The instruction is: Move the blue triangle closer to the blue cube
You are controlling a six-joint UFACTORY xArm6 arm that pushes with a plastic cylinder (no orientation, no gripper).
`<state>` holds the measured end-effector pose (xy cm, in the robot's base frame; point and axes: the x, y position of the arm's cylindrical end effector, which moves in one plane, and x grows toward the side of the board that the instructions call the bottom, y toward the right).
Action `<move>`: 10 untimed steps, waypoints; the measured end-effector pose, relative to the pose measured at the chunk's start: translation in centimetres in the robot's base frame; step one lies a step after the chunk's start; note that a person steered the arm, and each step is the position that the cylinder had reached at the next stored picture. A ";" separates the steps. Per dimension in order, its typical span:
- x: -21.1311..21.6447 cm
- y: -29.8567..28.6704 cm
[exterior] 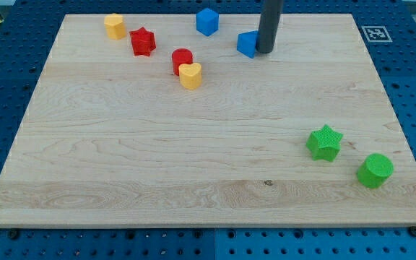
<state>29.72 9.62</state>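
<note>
The blue triangle (247,43) lies near the view's top, right of centre, partly hidden by the rod. My tip (264,51) rests against the triangle's right side. The blue cube (206,21) stands up and to the left of the triangle, close to the board's top edge, with a short gap between them.
A red cylinder (181,59) and a yellow heart (190,75) touch, left of the triangle. A red star (142,41) and a yellow block (114,26) sit at top left. A green star (325,141) and a green cylinder (375,170) sit at lower right.
</note>
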 end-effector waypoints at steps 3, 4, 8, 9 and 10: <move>0.5 -0.1; -0.2 -3.1; 0.7 -5.1; 0.7 -6.3; 0.7 -7.0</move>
<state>30.43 2.65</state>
